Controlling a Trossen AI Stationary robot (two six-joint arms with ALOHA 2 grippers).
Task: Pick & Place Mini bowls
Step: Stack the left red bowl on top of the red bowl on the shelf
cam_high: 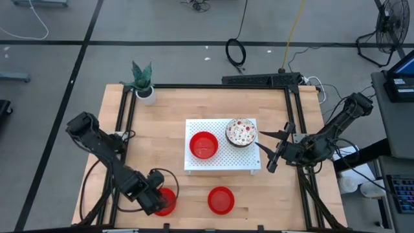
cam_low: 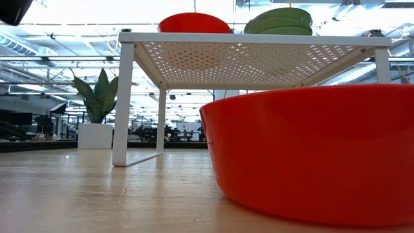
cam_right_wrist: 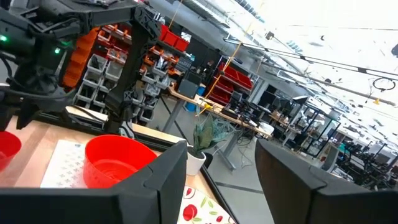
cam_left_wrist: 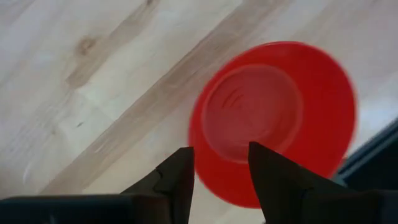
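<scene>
A plain red mini bowl [cam_high: 167, 202] sits on the table near the front left. My left gripper [cam_high: 155, 194] hangs over it, open. In the left wrist view the bowl [cam_left_wrist: 273, 112] lies under the gripper [cam_left_wrist: 221, 180], one finger over its inside and one outside its rim. A second red bowl [cam_high: 221, 200] sits to its right. On the white perforated board [cam_high: 220, 162] stand a red bowl [cam_high: 204, 144] and a stack of green bowls, the top one red-speckled white inside [cam_high: 241, 131]. My right gripper [cam_high: 265, 153] is open and empty at the board's right edge. My left gripper points down over the red bowl's rim [cam_left_wrist: 208, 168], which lies in the gap between the open fingers. I cannot tell whether either finger touches it. The bowl rests on the table.
A white plant pot [cam_high: 147, 94] stands at the table's far left corner. The board stands on legs [cam_low: 123, 103], with room beneath it. A black frame [cam_high: 294, 129] runs along the table's edges. Bare wood lies between the board and the front bowls.
</scene>
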